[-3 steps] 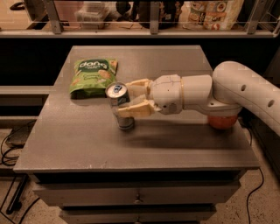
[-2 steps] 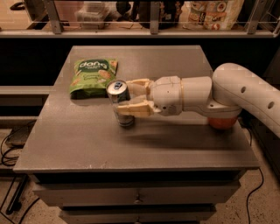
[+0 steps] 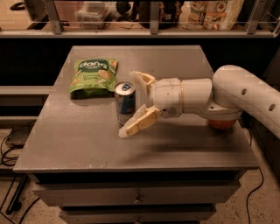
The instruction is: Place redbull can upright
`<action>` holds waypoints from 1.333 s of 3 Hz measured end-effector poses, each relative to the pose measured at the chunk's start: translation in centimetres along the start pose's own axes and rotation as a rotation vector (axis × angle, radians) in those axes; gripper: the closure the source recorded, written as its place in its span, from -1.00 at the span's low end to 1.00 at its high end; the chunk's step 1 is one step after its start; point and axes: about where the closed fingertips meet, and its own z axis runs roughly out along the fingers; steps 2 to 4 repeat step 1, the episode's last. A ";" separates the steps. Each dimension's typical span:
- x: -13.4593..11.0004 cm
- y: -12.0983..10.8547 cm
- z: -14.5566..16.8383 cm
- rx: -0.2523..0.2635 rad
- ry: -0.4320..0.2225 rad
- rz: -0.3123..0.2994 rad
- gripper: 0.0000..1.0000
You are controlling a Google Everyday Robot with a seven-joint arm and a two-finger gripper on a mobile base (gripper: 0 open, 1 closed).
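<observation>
The redbull can, blue and silver with a silver top, stands upright on the grey table, left of centre. My gripper reaches in from the right. It is open, with one finger behind the can and the other finger in front of it. Both fingers stand apart from the can's sides.
A green snack bag lies at the back left, just beyond the can. An orange round object sits mostly hidden under my arm at the right. A shelf with packages runs behind the table.
The fingers were closed on the can before. They have now spread apart and let go of it. The can has straightened upright from a tilt to the left.
</observation>
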 end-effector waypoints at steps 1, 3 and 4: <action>0.0 0.0 0.0 0.000 0.000 0.000 -1.00; 0.0 0.0 0.0 0.000 0.000 0.000 -1.00; 0.0 0.0 0.0 0.000 0.000 0.000 -1.00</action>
